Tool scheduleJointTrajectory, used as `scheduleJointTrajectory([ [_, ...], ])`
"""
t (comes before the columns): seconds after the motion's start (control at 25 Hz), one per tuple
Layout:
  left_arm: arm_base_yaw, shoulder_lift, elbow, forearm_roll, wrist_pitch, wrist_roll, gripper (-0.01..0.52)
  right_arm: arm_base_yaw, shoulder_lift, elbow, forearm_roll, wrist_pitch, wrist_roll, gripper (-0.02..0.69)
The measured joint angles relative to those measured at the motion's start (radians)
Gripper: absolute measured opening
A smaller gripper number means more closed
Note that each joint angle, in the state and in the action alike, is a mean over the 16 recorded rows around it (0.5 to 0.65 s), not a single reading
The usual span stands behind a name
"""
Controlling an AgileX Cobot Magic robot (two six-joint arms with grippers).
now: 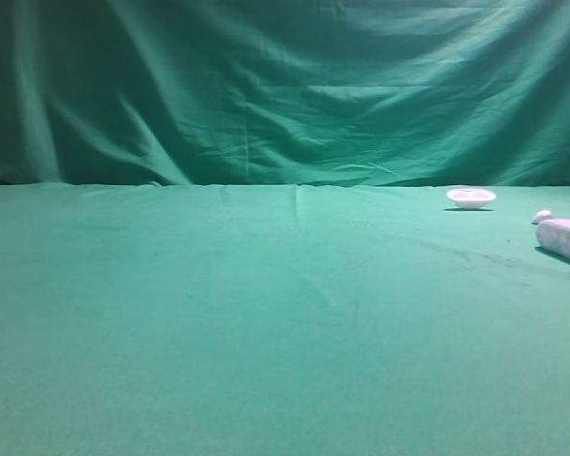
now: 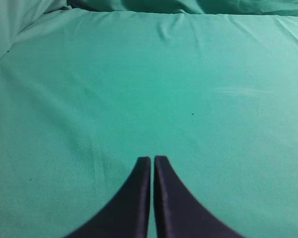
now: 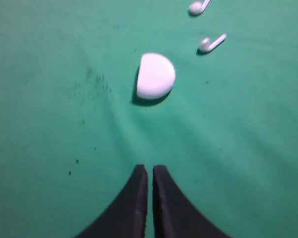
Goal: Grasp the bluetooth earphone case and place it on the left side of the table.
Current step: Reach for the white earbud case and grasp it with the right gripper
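While the right gripper [image 3: 150, 169] hangs w/ fingers nearly touching, empty, the bluetooth earphone case [image 3: 155, 75] lies ahead of the tips, well apart. Two loose earbuds [image 3: 211, 43] sit beyond it. Risk: closed tips shove the case, or snag a bud. Left gripper [image 2: 152, 159] closed, empty too.

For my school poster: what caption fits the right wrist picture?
Shut right gripper hovers above the green table, short of the white earphone case.
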Motion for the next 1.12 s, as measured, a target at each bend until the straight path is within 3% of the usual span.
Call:
scheduleJointTrajectory([
  [0.2,0.0,0.0,0.0,0.0,0.0,0.0,0.0,0.041,0.217,-0.085,-0.008,0.042,-0.061,0.204],
  [0.44,0.0,0.0,0.0,0.0,0.0,0.0,0.0,0.062,0.436,-0.158,-0.011,-0.011,-0.054,0.442],
  [0.6,0.0,0.0,0.0,0.0,0.0,0.0,0.0,0.064,0.562,-0.214,-0.012,-0.048,-0.04,0.561],
  [0.76,0.0,0.0,0.0,0.0,0.0,0.0,0.0,0.065,0.675,-0.279,-0.018,-0.075,-0.021,0.596],
  [1.12,0.0,0.0,0.0,0.0,0.0,0.0,0.0,0.065,0.859,-0.394,-0.056,-0.09,0.012,0.549],
])
